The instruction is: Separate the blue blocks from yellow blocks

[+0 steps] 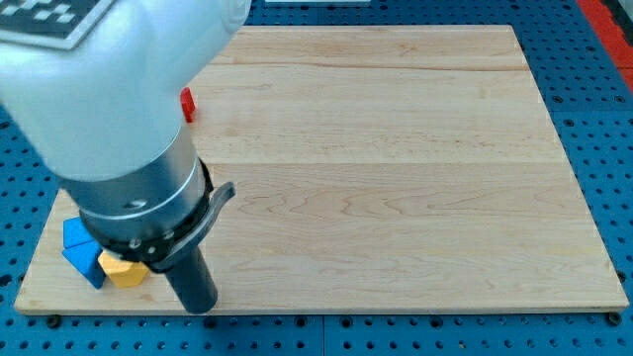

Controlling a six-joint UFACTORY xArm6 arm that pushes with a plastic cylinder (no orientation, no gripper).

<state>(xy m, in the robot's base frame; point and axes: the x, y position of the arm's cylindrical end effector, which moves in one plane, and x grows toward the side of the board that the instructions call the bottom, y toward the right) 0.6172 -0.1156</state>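
Wooden board (pixel 396 148) lies under me as my arm (pixel 109 99) leans in from the view's top left, its rod slanting down to my tip (pixel 201 309) near the bottom edge. Having no fingers, I hold nothing. Just left of my tip, a yellow block (pixel 124 270) touches a blue block (pixel 79 252). A red block (pixel 187 104) peeks out higher up.

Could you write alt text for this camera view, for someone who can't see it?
A large grey robot arm fills the view's left, its dark rod ending at my tip near the wooden board's bottom edge, just right of a blue block touching a yellow block. A small red block peeks out higher up.
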